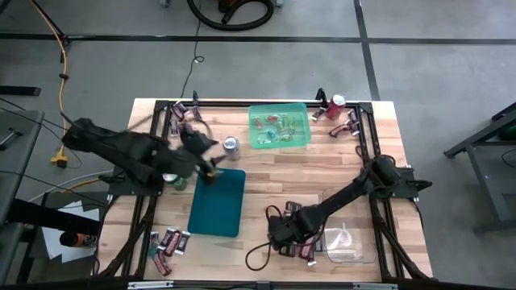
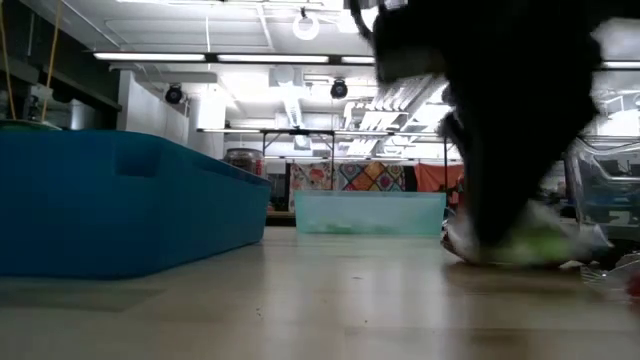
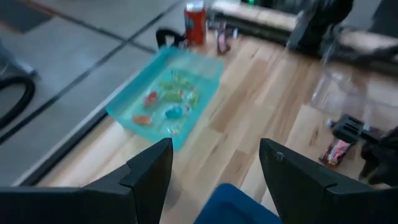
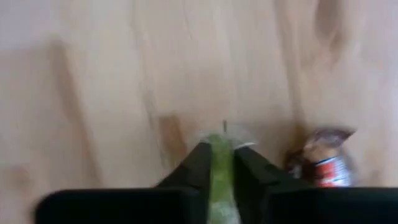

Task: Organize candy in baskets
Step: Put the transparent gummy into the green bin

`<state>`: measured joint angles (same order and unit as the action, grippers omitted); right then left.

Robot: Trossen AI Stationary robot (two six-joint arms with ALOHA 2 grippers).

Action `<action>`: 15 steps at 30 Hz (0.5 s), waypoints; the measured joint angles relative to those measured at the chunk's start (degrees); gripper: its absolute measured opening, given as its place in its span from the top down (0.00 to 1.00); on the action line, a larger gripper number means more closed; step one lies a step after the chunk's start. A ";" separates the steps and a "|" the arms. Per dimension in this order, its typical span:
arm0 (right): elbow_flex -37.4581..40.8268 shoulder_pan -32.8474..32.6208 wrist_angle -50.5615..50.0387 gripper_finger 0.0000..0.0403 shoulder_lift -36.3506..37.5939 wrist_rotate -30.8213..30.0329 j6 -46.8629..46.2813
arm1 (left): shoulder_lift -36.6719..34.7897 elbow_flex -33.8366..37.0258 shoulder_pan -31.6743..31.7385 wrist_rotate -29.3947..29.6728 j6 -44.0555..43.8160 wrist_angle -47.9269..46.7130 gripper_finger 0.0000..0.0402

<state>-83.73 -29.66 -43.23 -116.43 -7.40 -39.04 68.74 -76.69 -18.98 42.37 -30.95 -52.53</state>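
Observation:
My right gripper [image 1: 280, 235] points steeply down at the table's near middle and is shut on a small green wrapped candy [image 4: 221, 174]. A brown and red wrapped candy [image 4: 323, 163] lies on the wood close beside it. My left gripper [image 1: 211, 171] hangs open and empty over the far left corner of the dark teal basket [image 1: 218, 201]. The light green basket [image 1: 280, 126] stands at the far middle with several candies inside. The clear basket [image 1: 347, 229] stands at the near right, beside my right arm. My right gripper pinches the green candy's middle [image 4: 221, 163] between its two fingers, coming from above and pointing steeply down. The pale wrapper ends [image 4: 244, 140] stick out past the fingertips. In the low view the candy [image 2: 530, 246] sits at the table top under the fingers.
More candy lies at the near left [image 1: 167, 240], the far left [image 1: 184, 113] and the far right [image 1: 347, 125]. A silver can [image 1: 231, 145] stands between the green and teal baskets, a red can [image 1: 335, 105] at the far right. A dark cable [image 1: 258, 256] loops near the front edge.

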 joint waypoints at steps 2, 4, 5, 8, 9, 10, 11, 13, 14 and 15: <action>-3.29 0.78 -2.70 0.96 1.50 -1.36 1.75 | -3.30 -0.04 0.00 0.99 0.60 0.13 0.44; -6.49 1.77 -6.70 0.93 2.59 -4.47 3.73 | -6.25 -0.04 0.00 3.18 0.60 0.05 0.44; -7.93 2.42 -9.20 0.93 3.25 -6.89 4.91 | -7.63 -0.04 0.00 4.61 0.60 0.21 0.44; -10.74 5.29 -15.32 0.97 6.36 -14.49 6.66 | -10.84 -0.04 -0.30 8.36 0.65 0.12 0.44; -10.77 6.57 -17.14 0.98 7.62 -16.32 6.98 | -11.58 -0.04 -0.49 9.25 0.85 0.10 0.44; -10.13 8.04 -18.05 0.99 8.89 -17.84 7.10 | -12.23 -0.04 -0.69 9.83 1.22 0.06 0.44; -8.88 9.77 -18.27 0.98 10.28 -19.02 7.02 | -12.68 -0.04 -0.85 9.96 1.64 0.02 0.44; -4.80 13.36 -17.53 0.98 13.98 -20.41 6.85 | -13.07 -0.04 -1.11 10.36 2.13 0.04 0.44; -2.16 15.31 -15.59 0.99 16.58 -20.84 6.63 | -13.10 -0.04 -1.18 10.36 2.13 0.02 0.44; 0.87 17.28 -12.96 0.99 19.20 -21.02 6.57 | -13.09 -0.04 -1.28 10.36 2.12 0.03 0.44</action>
<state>-82.86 -12.38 -56.19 -97.23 -28.42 -32.46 55.65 -76.73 -20.27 52.73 -28.83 -52.50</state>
